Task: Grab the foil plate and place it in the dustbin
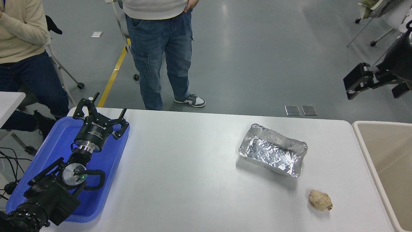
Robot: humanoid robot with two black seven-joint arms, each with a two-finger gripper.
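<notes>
Approach stage, nothing grasped. Foil plate [273, 150] lies right of centre on the table [193, 180]; dustbin [386, 161] at right edge. Right gripper [352, 87], upper right, hangs released and well apart from it. Left gripper [98, 114], spread, sits parked over the blue tray [106, 180]. Next: descend to the plate's rim.

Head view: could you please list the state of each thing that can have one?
Foil plate: upright on the table, empty, crinkled, not held.
Dustbin: open-topped, off the table's right edge; the part in view holds nothing.
Paper ball: crumpled, lying loose near the plate.
Blue tray: at the table's left edge, under the left arm.
Left pincer: open, empty, over the tray.
Right pincer: raised at the right edge, empty.
</notes>
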